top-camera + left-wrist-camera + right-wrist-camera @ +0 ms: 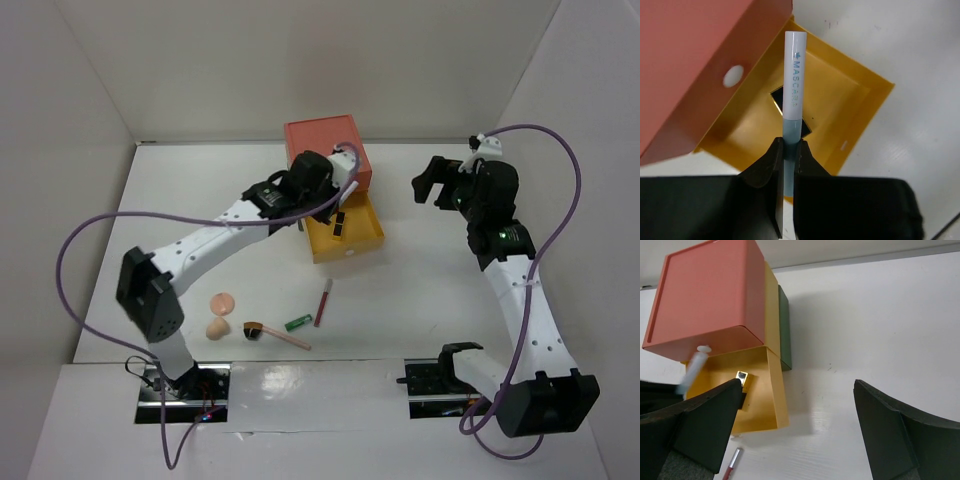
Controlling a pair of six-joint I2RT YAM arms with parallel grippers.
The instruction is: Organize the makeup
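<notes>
Between the narrow-set fingers of the left gripper [788, 150], a mascara tube [794, 75] is clamped near its lower end. Most of its length projects toward 12 o'clock over the yellow drawer [855, 100]. This hold keeps the tube clear of the orange box [700, 60] at 10 o'clock and appears to prepare a release into the drawer, where a black compact [776, 99] already lies. At 3 o'clock of the box, the right gripper [797, 400] stands wide and empty, outside the working path. At 7 o'clock of the drawer, the peach puff [222, 300], sponge [216, 327], brush [272, 335] and red gloss stick [323, 302] lie loose on the table, not yet sorted.
</notes>
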